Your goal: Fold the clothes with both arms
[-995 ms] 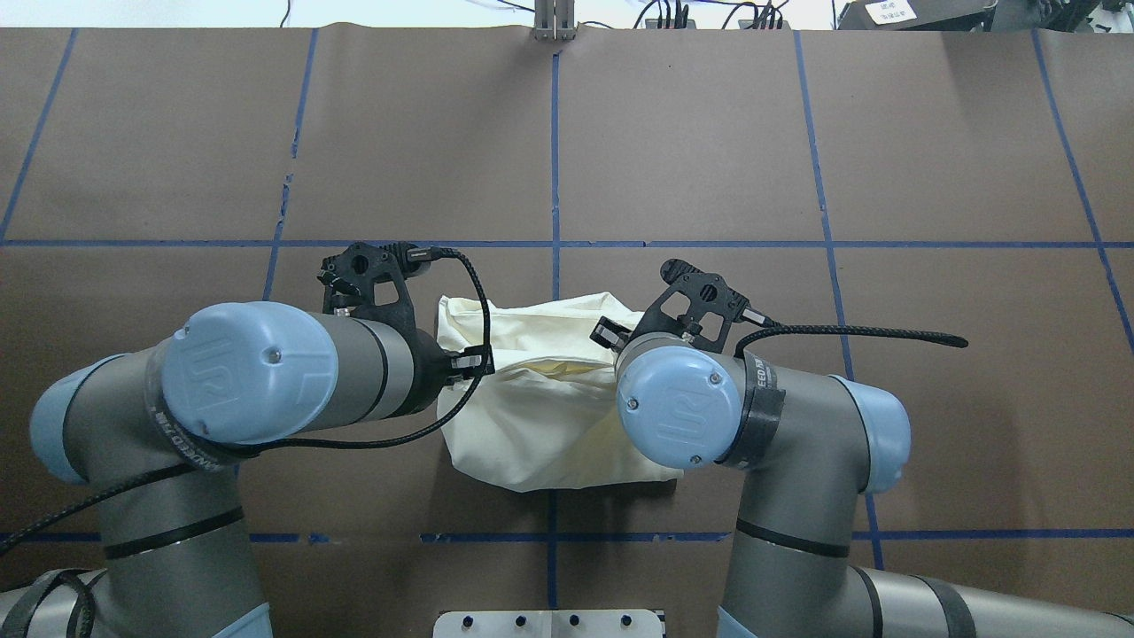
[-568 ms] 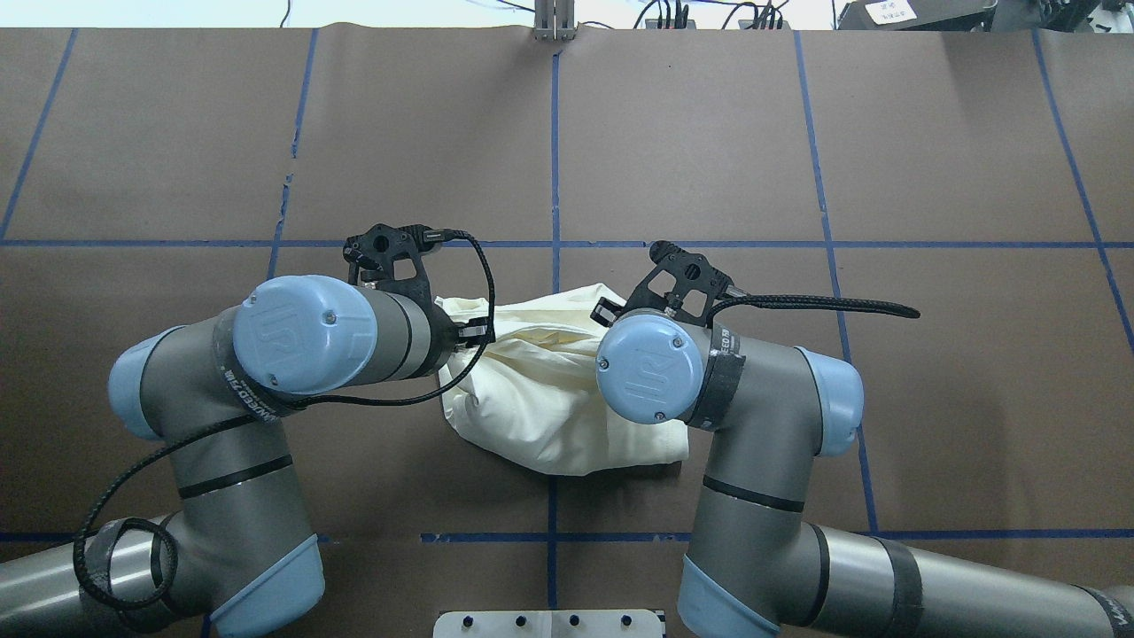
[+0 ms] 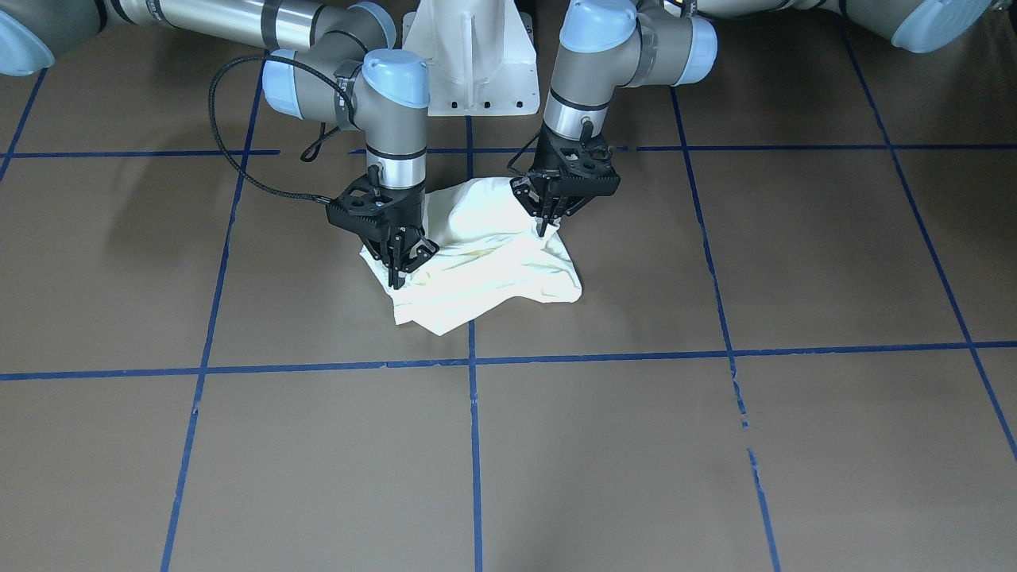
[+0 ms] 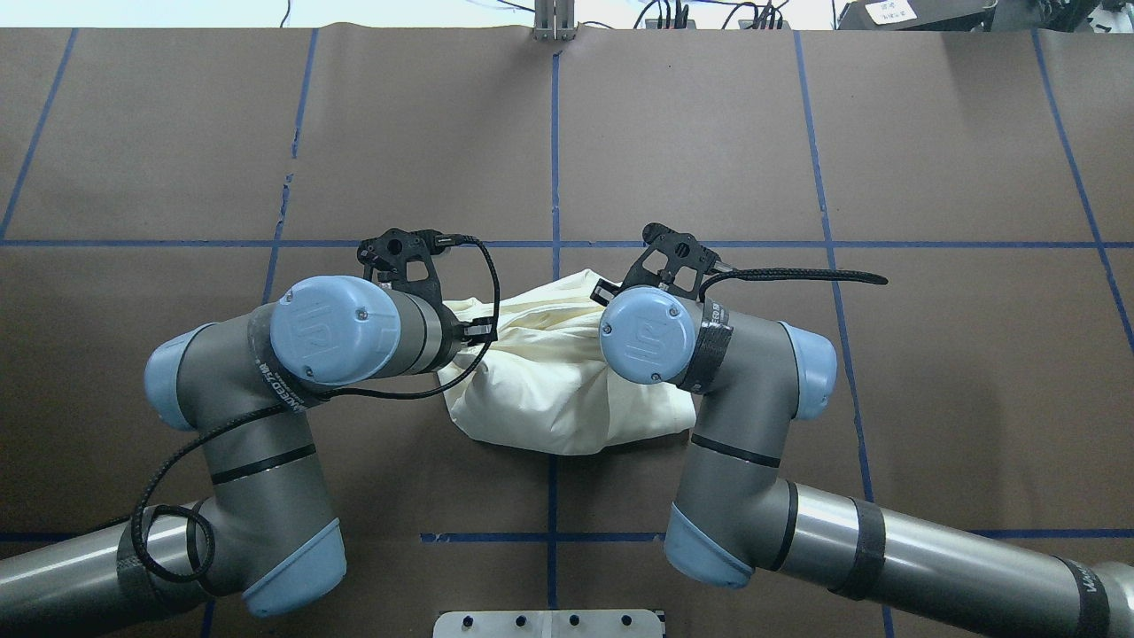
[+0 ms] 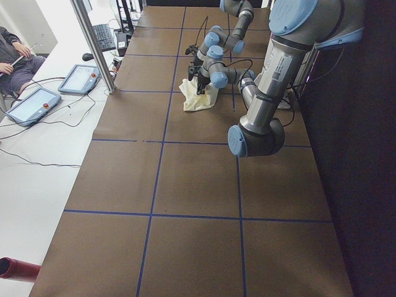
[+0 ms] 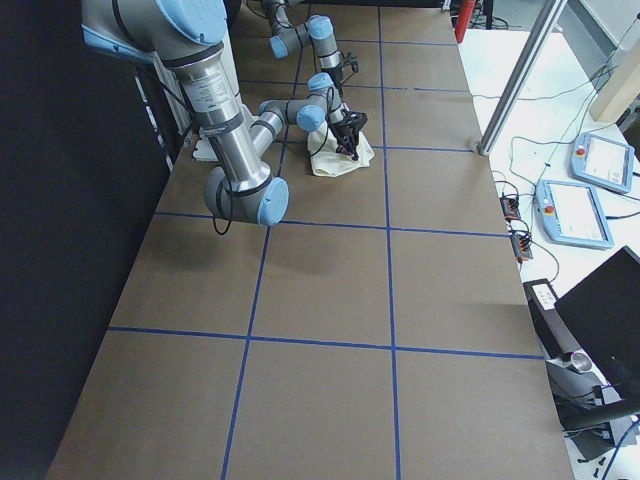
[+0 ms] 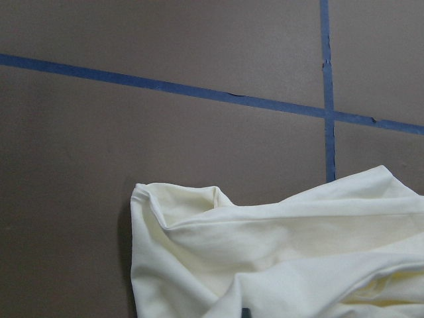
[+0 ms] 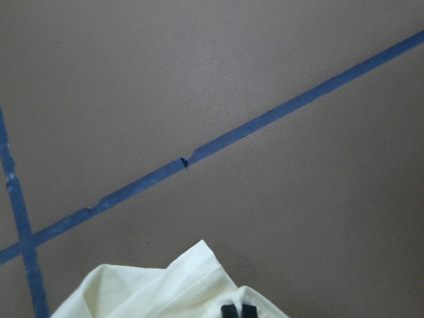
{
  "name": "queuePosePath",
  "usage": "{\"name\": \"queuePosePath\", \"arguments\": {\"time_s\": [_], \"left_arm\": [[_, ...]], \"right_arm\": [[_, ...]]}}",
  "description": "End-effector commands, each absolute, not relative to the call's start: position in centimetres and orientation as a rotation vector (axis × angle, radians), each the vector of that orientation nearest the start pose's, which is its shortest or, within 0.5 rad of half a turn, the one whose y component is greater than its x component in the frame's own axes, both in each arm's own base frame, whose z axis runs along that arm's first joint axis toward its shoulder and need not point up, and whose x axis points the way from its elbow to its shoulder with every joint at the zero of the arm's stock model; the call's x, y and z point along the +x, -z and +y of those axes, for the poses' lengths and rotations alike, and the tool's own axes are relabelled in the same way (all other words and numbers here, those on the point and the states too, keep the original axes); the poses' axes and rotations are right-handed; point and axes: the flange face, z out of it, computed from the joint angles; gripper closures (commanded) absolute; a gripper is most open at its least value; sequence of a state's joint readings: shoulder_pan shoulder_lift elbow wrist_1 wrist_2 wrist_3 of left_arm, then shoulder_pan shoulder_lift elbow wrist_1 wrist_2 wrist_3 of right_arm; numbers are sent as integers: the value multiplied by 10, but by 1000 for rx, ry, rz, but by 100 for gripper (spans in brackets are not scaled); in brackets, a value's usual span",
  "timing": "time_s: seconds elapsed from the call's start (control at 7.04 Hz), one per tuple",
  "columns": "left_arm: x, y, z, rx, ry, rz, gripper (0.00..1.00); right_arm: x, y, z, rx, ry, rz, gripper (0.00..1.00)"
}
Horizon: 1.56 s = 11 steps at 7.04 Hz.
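The cream-white shirt (image 3: 485, 266) lies bunched on the brown table between my two arms, plain side showing; no print is in view. My left gripper (image 3: 543, 230) points down at the shirt's upper edge, shut on a pinch of cloth. My right gripper (image 3: 394, 280) is shut on the cloth at the opposite side, where its closed fingertips (image 8: 238, 310) press into the fabric. In the overhead view the shirt (image 4: 549, 394) shows between the wrists, which partly hide both grippers. The left wrist view holds a folded corner of the shirt (image 7: 265, 252).
The white pedestal base (image 3: 469, 56) stands just behind the shirt on the robot's side. Blue tape lines (image 4: 555, 159) grid the brown table. Off the table's far side lie teach pendants (image 5: 31, 105), cables and a seated person (image 5: 12, 55).
Both arms have come down toward the table, lowering the cloth with them. The shirt is about as spread out as before.
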<state>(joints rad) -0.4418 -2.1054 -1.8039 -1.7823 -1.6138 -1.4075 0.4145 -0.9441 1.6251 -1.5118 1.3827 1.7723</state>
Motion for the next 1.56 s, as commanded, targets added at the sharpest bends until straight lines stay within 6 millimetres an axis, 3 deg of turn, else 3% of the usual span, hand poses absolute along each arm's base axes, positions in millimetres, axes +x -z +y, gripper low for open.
{"name": "queuePosePath", "arguments": {"time_s": [0.0, 0.14, 0.28, 0.43, 0.57, 0.71, 0.85, 0.99, 1.42], "left_arm": [[529, -238, -393, 282, 202, 979, 0], [523, -232, -393, 290, 194, 997, 0], [502, -220, -404, 356, 139, 1008, 0], [488, -215, -411, 382, 132, 1013, 0], [486, -216, -413, 369, 126, 1019, 0], [485, -216, -414, 365, 127, 1021, 0], [484, -215, -414, 365, 127, 1021, 0], [485, -216, -414, 364, 127, 1020, 0], [484, -216, -413, 363, 131, 1022, 0]], "right_arm": [[-570, -268, -429, 301, -564, -702, 0], [-548, -249, -439, 269, -503, -746, 0], [-521, -220, -441, 253, -464, -807, 0], [-513, -205, -434, 269, -411, -839, 0], [-511, -202, -432, 276, -399, -846, 0], [-528, -207, -411, 277, -344, -837, 0], [-559, -218, -379, 314, -279, -800, 0], [-576, -227, -372, 373, -223, -753, 0], [-592, -257, -382, 389, -141, -667, 0]]}}
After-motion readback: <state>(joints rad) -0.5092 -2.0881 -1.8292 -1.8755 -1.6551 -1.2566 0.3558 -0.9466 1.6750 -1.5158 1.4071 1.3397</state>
